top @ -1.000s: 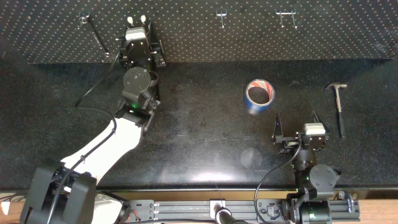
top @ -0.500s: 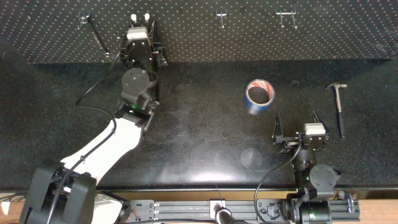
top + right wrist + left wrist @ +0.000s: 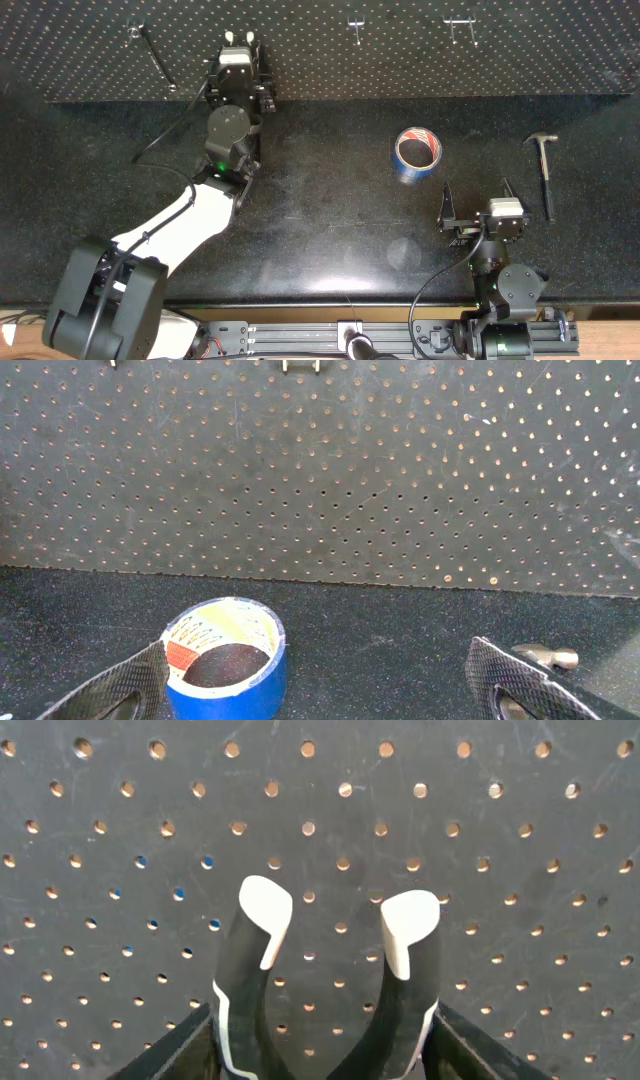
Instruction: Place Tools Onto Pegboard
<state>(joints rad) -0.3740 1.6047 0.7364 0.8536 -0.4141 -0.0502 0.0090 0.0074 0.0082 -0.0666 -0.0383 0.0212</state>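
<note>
My left gripper (image 3: 340,920), holding the pliers, has shifted rightward along the pegboard (image 3: 400,60), with the wrench (image 3: 155,58) already hung to its left. Tape roll (image 3: 418,150) and hammer (image 3: 545,170) await near my spread right gripper (image 3: 477,200).

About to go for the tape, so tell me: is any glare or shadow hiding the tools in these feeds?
Top view: even light, a faint pale sheen on the worktop, none over the tape roll or hammer. Right wrist view: tape roll plainly lit, no hard shadow. Left wrist view: the held pliers' handles show bright white tips against the pegboard.
</note>
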